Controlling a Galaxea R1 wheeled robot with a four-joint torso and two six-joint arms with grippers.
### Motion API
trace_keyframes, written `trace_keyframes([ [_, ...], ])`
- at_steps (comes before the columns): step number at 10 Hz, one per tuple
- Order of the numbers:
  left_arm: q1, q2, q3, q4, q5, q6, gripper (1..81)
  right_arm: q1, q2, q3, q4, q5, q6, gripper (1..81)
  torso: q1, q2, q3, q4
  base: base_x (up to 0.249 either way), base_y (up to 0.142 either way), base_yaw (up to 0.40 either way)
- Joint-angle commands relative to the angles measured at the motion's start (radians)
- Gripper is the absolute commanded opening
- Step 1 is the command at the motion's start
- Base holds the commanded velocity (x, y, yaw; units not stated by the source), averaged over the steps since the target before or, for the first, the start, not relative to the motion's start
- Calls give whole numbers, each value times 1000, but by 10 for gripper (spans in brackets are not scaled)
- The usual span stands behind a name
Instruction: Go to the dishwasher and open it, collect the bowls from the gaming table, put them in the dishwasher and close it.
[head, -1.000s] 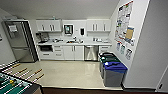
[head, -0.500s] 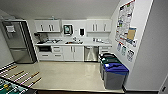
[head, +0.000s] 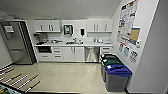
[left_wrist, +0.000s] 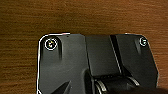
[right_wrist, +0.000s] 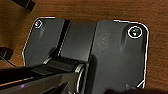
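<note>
My head camera sits high and looks forward and down across a pale floor (head: 67, 75) into a kitchenette: the counter (head: 75, 44) and dishwasher (head: 91, 54) stand well ahead, bins (head: 115, 75) near on the right, a fridge (head: 15, 42) on the left. Foosball rods (head: 21, 81) cut into the lower left corner, close under me. Each wrist camera looks past my own dark plate, very near a brown wood-grain surface (left_wrist: 82, 17). The wrist views share no part of the scene with the head view.
</note>
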Motion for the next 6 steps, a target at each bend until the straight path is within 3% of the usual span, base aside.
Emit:
trace_keyframes([
  [1, -60, 2, -2, -2, 46, 5, 811, 54, 0, 1, -10, -50, -4, 811, 0, 0, 0, 0, 141, 66, 0],
  [6, -60, 0, -2, -2, 47, 5, 811, 54, 0, 1, -9, -50, -3, 811, 0, 0, 0, 0, 141, 66, 0],
])
